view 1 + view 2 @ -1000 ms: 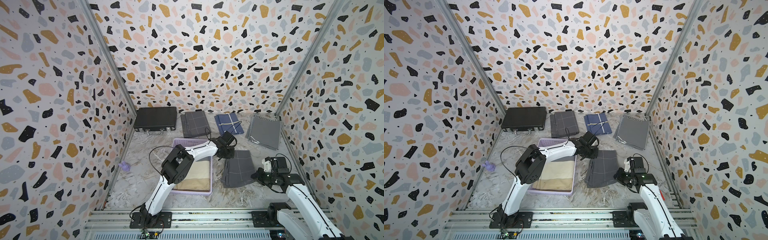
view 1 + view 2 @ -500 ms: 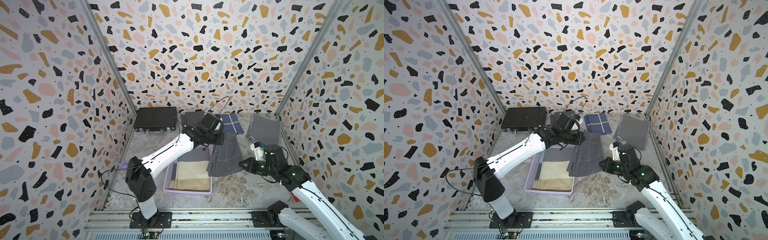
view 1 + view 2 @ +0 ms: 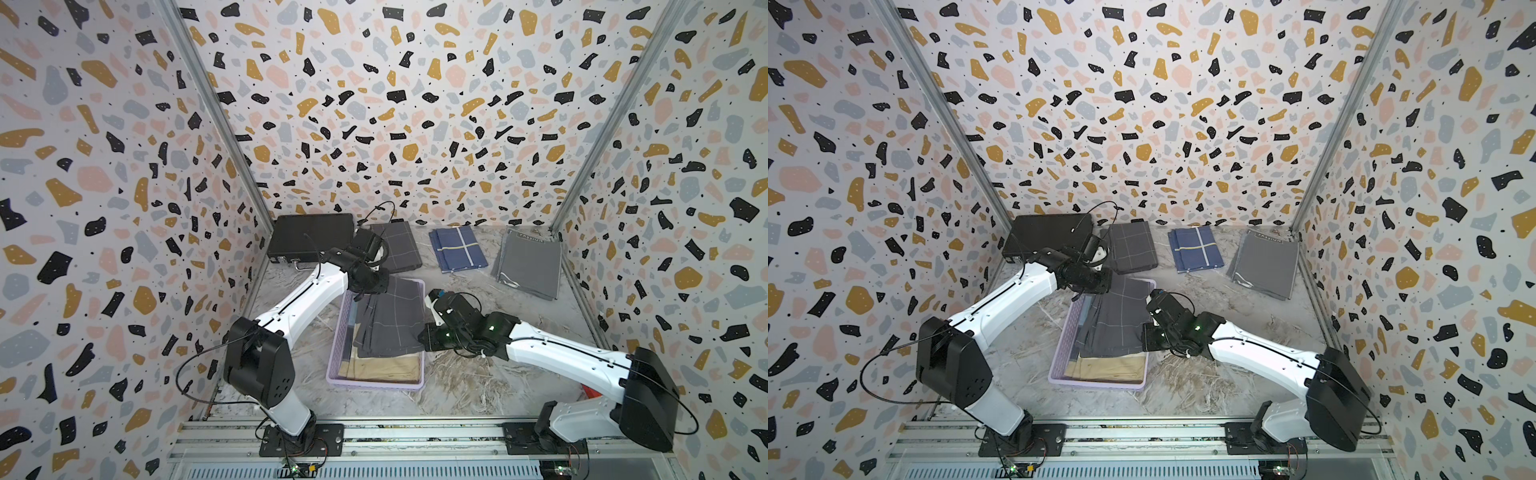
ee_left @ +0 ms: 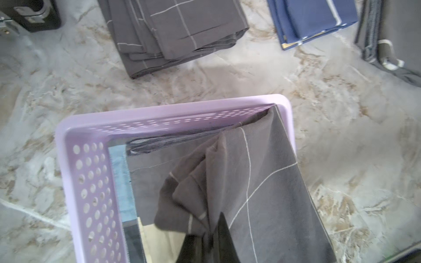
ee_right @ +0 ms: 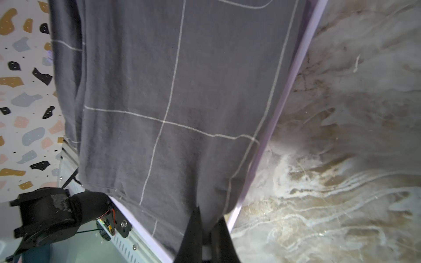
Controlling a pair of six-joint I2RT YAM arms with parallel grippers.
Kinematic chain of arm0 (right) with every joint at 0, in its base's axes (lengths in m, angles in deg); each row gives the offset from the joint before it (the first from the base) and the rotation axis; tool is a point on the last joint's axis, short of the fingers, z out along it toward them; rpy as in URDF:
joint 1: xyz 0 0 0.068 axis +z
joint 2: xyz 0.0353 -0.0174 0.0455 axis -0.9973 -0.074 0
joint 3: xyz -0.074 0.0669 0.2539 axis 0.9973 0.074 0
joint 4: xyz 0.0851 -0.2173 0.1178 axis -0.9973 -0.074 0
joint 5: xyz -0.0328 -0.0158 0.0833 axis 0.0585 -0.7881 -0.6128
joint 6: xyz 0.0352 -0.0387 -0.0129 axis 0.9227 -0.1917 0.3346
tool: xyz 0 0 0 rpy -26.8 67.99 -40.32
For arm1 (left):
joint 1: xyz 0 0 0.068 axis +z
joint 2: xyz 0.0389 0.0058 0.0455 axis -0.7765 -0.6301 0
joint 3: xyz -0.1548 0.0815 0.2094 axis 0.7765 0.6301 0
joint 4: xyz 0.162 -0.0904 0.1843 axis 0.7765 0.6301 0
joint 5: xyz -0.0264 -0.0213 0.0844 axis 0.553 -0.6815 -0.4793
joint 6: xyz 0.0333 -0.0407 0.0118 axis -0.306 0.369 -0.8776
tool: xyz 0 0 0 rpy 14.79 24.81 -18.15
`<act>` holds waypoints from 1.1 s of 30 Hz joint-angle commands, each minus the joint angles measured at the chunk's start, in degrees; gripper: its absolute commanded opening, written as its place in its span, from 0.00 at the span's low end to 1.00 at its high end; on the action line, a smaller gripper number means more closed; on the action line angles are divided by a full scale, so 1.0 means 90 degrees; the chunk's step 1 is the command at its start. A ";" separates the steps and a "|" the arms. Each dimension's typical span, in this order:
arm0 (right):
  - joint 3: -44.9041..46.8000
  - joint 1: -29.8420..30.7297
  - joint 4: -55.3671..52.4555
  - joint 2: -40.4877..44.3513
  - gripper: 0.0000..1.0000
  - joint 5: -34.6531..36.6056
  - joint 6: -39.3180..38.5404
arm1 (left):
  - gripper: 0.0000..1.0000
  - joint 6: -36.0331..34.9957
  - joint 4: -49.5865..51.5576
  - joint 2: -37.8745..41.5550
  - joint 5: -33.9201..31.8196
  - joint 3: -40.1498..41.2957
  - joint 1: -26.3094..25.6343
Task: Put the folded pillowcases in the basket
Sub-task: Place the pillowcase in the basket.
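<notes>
- Case (image 3: 309,241) and three cloths (image 3: 457,249) sit upper centre, clear of my arms
- Basket (image 3: 341,332), centre frame, holds a tan cloth (image 3: 382,368)
- Left gripper (image 3: 369,289) and right gripper (image 3: 423,336) pinch the pillowcase (image 3: 388,320), draped into it

The left arm (image 3: 307,297) and the right arm (image 3: 557,353) have white links with black rounded joints. Thin black cables (image 3: 176,375) loop beside each.
</notes>
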 commanded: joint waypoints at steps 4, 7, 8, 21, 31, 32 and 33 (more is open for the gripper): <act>-0.0086 0.0159 0.0313 -0.0425 0.00 0.0073 -0.0057 | 0.00 -0.0215 -0.0172 -0.0482 -0.0164 0.0176 0.0209; -0.0095 0.0348 0.0413 -0.0685 0.00 0.0086 -0.0018 | 0.00 -0.0195 -0.0173 -0.0657 -0.0190 0.0187 0.0239; -0.0085 0.0417 0.0496 -0.0757 0.00 0.0052 0.0046 | 0.00 -0.0195 -0.0171 -0.0731 -0.0134 0.0157 0.0231; 0.0038 0.0699 0.0881 -0.1230 0.00 0.0366 0.0397 | 0.00 -0.0195 -0.0161 -0.1068 -0.0269 0.0230 0.0241; 0.0260 0.0695 0.0812 -0.0866 0.00 0.0667 0.0465 | 0.00 -0.0194 -0.0132 -0.1181 -0.0254 0.0326 0.0238; 0.0266 0.0695 0.0776 -0.0812 0.00 0.0696 0.0440 | 0.00 -0.0161 -0.0196 -0.1107 -0.0210 0.0368 0.0241; 0.0255 0.0699 0.0720 -0.0771 0.00 0.0716 0.0413 | 0.00 -0.0166 -0.0297 -0.1039 -0.0092 0.0420 0.0239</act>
